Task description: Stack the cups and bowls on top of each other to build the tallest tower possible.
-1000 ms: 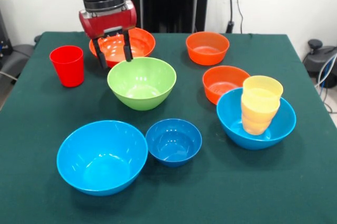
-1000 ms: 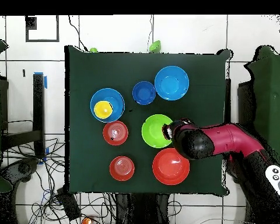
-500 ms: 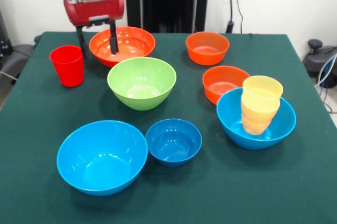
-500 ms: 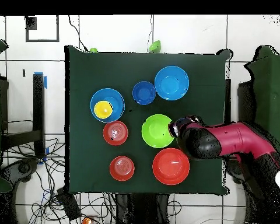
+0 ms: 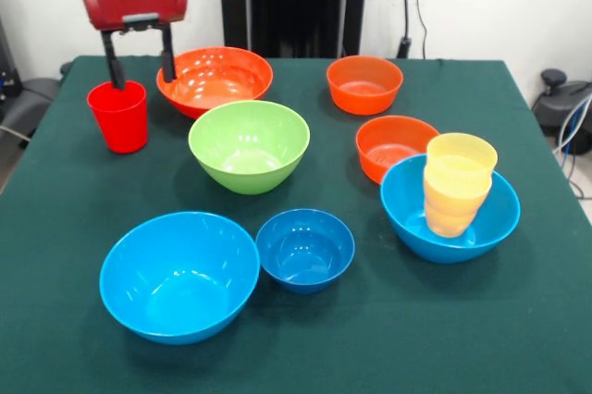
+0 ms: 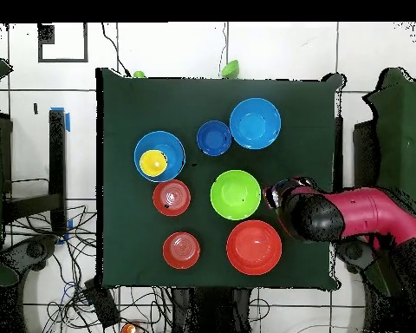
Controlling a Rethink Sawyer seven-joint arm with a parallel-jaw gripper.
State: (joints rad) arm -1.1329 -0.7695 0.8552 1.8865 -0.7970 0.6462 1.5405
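**Tower barely begun; gripper over red cup**

The tower so far: a stack of yellow cups (image 5: 458, 184) sits inside a light-blue bowl (image 5: 450, 209) at the right of the front view. Pale yellow on top, deeper yellow-orange below. How many are nested I cannot tell for sure; at least two, likely three. In the overhead view the same stack reads as a yellow disc (image 6: 152, 162) inside its blue bowl (image 6: 159, 156).

Nothing else is stacked. Everything else sits loose on the green table (image 5: 536, 320).

Count, front view:
- Large light-blue bowls: two, the tower base and a second, empty one (image 5: 179, 276) at the near left.
- Small dark-blue bowl (image 5: 304, 250): one, just beside the empty light-blue one.
- Green bowl (image 5: 249, 145): one, mid-table.
- Large orange bowl (image 5: 215, 80): one, behind the green.
- Small orange bowls: two show, one at the far side (image 5: 364, 84), one (image 5: 393, 145) just behind the tower base. No third orange one visible in either view.
- Red cup (image 5: 118, 115): one, upright, far left.

Gripper (image 5: 140, 54): fingers spread wide, nothing between them. It hangs above the red cup's far rim, one finger over the cup, the other toward the large orange bowl. Not touching the cup, as far as I can judge.

Judgement: early stage. One nest done; six bowls and the red cup left to place. The red cup looks to be the next pick.
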